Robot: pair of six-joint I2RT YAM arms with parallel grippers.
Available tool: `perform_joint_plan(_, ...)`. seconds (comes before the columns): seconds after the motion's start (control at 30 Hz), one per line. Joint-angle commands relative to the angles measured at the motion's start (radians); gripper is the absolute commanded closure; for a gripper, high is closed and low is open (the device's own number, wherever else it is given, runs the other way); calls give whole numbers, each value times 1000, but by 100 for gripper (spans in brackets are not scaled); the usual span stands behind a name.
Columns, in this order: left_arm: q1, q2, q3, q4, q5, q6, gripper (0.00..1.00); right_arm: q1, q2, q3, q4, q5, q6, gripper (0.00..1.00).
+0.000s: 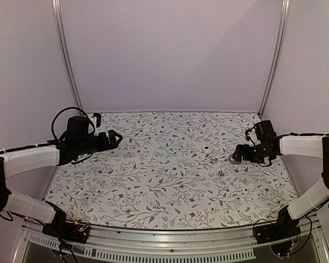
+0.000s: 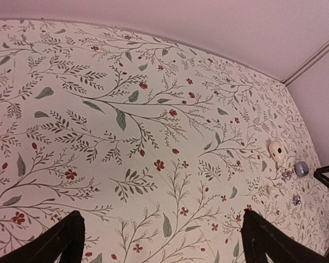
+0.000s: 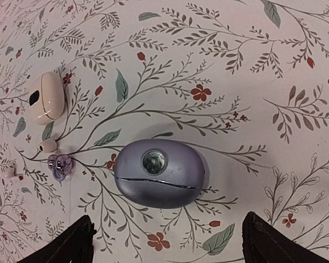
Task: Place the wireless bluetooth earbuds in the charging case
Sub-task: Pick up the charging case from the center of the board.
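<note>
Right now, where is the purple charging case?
The purple charging case lies closed on the right side of the table, just ahead of the open right pincer in its wrist view, with a purple earbud and the white case nearby.

Soft, even, pinkish light. The lilac case (image 3: 159,172) throws a faint shadow to its right; its top shines dully. Wrist views bow toward their edges.

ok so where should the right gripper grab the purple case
Across the narrow middle of the purple case, from straight above with the right gripper: it lies flat and closed, an oval with rounded ends that could slip, and nothing crowds its long sides.
</note>
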Motion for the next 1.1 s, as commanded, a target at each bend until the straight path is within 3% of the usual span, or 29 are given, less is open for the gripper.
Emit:
perform_joint_plan(0.0,-18,6,1,51,24,-8,0,56,86,60,-37,152,-13,8)
perform_joint_plan(0.27,-22,-25,9,70,36,-9,0,89,196,105,-17,199,-27,8)
perform_joint_plan(0.73,-22,-30,-2,71,20,-12,0,114,315,180,-6,241,-33,17)
perform_joint_plan(1.07,-23,-32,-2,56,1,-4,0,115,322,173,-3,198,-45,32)
